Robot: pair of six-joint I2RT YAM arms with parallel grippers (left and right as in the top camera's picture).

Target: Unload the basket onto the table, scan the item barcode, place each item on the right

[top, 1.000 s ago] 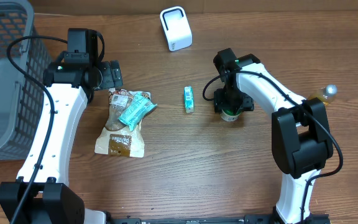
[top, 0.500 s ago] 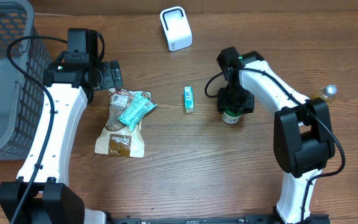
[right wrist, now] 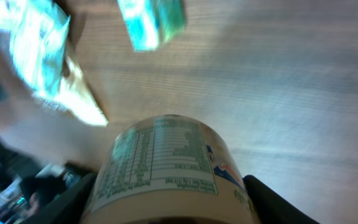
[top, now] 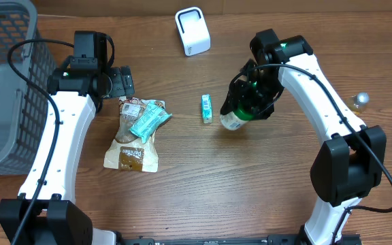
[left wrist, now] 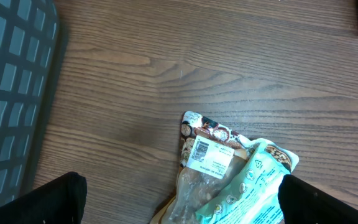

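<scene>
Right gripper [top: 249,102] clasps the tilted bottle [top: 232,120] near the green box [top: 206,108]; left gripper [top: 124,83] gapes wide

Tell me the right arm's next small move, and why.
Probably carry the bottle toward the white scanner, turning it so the printed label faces the scanner. The fingers of the right gripper clamp the bottle, held tilted, and the scanner stands well apart from it.

- A wooden table [top: 203,197] fills every view; its top is medium brown, with fine grain running side to side in the overhead view.
- A grey mesh basket [top: 12,41] stands at the overhead view's upper-left corner.
- The light is even, with a pale sheen on the wood in the right wrist view.
</scene>
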